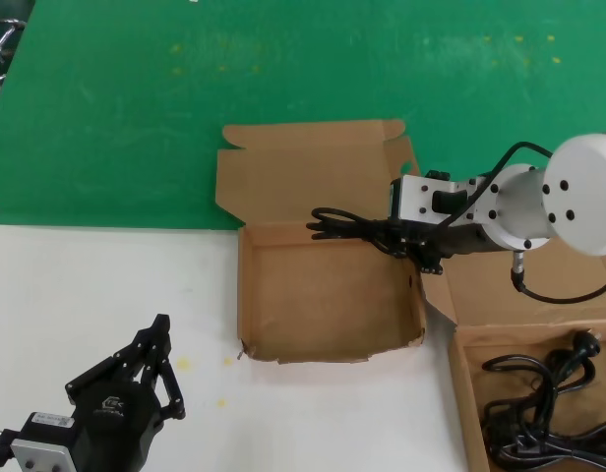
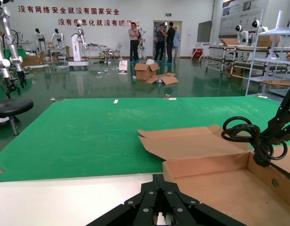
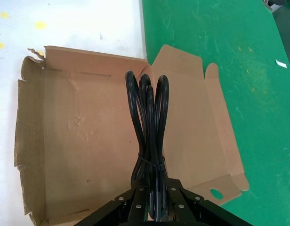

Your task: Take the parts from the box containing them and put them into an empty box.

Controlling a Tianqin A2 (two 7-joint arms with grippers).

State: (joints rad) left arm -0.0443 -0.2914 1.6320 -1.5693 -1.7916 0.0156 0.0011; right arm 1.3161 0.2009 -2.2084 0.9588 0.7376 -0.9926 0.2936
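White tabletop meets green mat [image 1: 283,69] as the right gripper [image 1: 382,234], clamped on a looped black power cord [image 1: 337,224], holds it above the empty cardboard box [image 1: 328,295]. More cords [image 1: 549,413] lie in the source box [image 1: 462,379] alongside; the left gripper [image 1: 155,339] waits nearby, fingers closed.

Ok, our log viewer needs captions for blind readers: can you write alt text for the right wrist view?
The right gripper holds a looped black cord bundle above the open, empty cardboard box. The box's lid lies back on a green mat, with an oval hole in one side flap; a white tabletop is beyond.
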